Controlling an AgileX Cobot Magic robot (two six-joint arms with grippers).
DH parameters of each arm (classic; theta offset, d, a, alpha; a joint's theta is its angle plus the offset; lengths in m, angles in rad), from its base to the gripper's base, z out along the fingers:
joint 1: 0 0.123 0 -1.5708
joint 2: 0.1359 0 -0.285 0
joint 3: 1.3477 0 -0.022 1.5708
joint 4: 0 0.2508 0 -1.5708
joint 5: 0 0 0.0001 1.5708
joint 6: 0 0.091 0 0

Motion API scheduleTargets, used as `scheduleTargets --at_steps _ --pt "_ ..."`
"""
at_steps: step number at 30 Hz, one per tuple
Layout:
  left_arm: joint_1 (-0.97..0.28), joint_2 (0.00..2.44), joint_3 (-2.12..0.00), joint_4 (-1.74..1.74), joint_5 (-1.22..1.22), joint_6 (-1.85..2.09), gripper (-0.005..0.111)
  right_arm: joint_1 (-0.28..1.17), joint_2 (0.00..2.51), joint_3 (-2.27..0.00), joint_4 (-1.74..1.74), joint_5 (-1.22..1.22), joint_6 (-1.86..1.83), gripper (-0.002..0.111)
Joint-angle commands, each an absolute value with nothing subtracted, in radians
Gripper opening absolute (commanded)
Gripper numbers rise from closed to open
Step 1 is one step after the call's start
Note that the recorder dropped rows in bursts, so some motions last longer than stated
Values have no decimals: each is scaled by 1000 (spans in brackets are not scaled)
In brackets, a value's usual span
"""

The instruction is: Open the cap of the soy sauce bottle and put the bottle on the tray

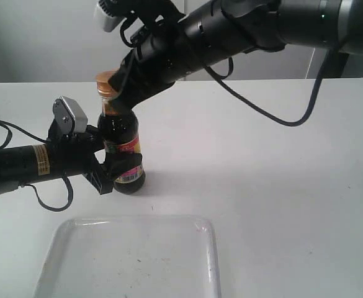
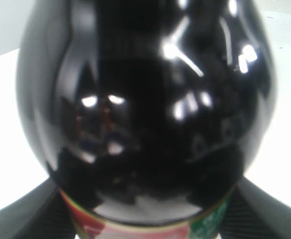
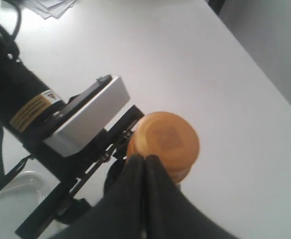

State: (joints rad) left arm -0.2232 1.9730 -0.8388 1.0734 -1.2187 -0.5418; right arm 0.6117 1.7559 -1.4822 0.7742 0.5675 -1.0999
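While left fingers (image 1: 120, 169) clamp the glossy round bottle (image 1: 120, 133), right fingers (image 3: 144, 172) press together against its ribbed cap (image 3: 166, 142).

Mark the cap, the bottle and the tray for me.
cap (image 3: 167, 139), right wrist view, on its round orange top.
bottle (image 1: 119, 127), exterior view, on the dark shoulder above the label.
tray (image 1: 213, 248), exterior view, on its right rim.
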Motion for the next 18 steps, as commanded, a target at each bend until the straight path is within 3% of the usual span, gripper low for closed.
scheduleTargets --at_steps 1,12,18 --pt "-225 1966 -837 1073 -1221 -545 0 607 1759 -1487 772 487 -1093 0" --pt "-225 1966 -837 1073 -1221 -545 0 609 1767 -1487 789 701 -1095 0" --pt "-225 1966 -837 1077 -1221 -545 0 609 1812 -1488 794 654 -1095 0"
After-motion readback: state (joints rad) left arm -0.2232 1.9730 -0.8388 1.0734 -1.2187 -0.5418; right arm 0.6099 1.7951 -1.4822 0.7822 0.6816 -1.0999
